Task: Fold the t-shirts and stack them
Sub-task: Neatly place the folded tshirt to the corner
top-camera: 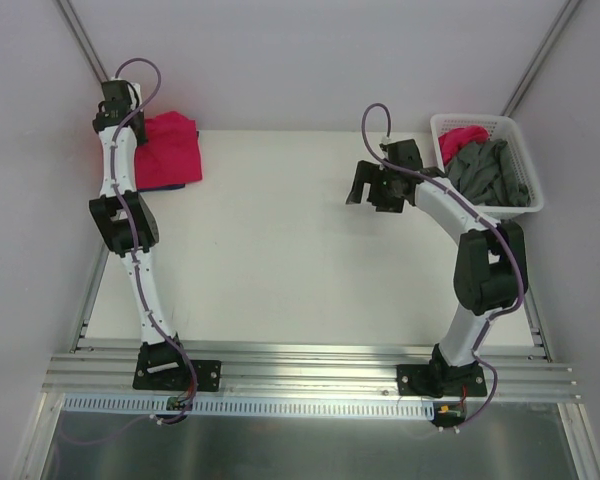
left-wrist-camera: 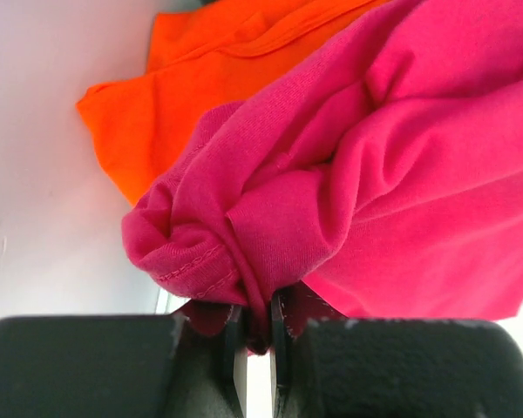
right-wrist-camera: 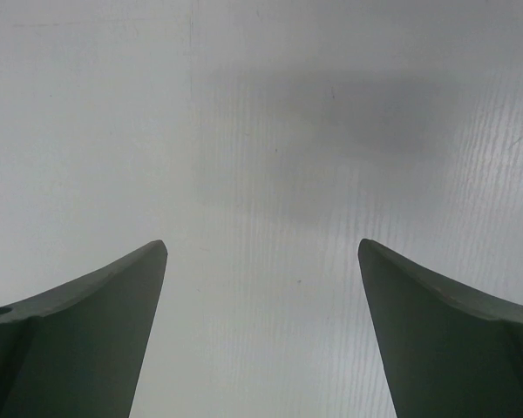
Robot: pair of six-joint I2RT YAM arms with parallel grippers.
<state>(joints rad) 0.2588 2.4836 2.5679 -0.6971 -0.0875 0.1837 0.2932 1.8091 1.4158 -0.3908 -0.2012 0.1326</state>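
1. The left gripper (left-wrist-camera: 260, 326) is clamped tight on the big soft magenta-pink t-shirt (left-wrist-camera: 401, 157). Its two black fingers are pressed together with a bunched bit of hem squeezed between them, and the cloth bulges out just above the fingertips.
2. That magenta-pink t-shirt sits in the far left corner of the flat white table (top-camera: 280, 260), kinda rumpled rather than flat, right under the left arm's wrist.
3. A bright orange cloth t-shirt (left-wrist-camera: 183, 96) lies right against it and is partly covered by it. In the left wrist view it pokes out at the upper left of the pink one. From the top view I can't really make out the orange.
4. A thin dark blue strip of cloth (top-camera: 175, 186) peeks out along the near edge of the pink shirt in the top view. Can't tell how it's folded.
5. The right gripper (right-wrist-camera: 261, 244) has its jaws spread wide, and just bare white table shows between the two dark fingers. It hovers over the far right part of the table, just left of the basket.
6. The white plastic lattice basket (top-camera: 527, 160) is in the far right corner. It holds a heap of grey cloth (top-camera: 490, 170), with a bit of pink cloth (top-camera: 463, 135) at its far left end.
7. The two grippers are well apart, one on each side of the table.
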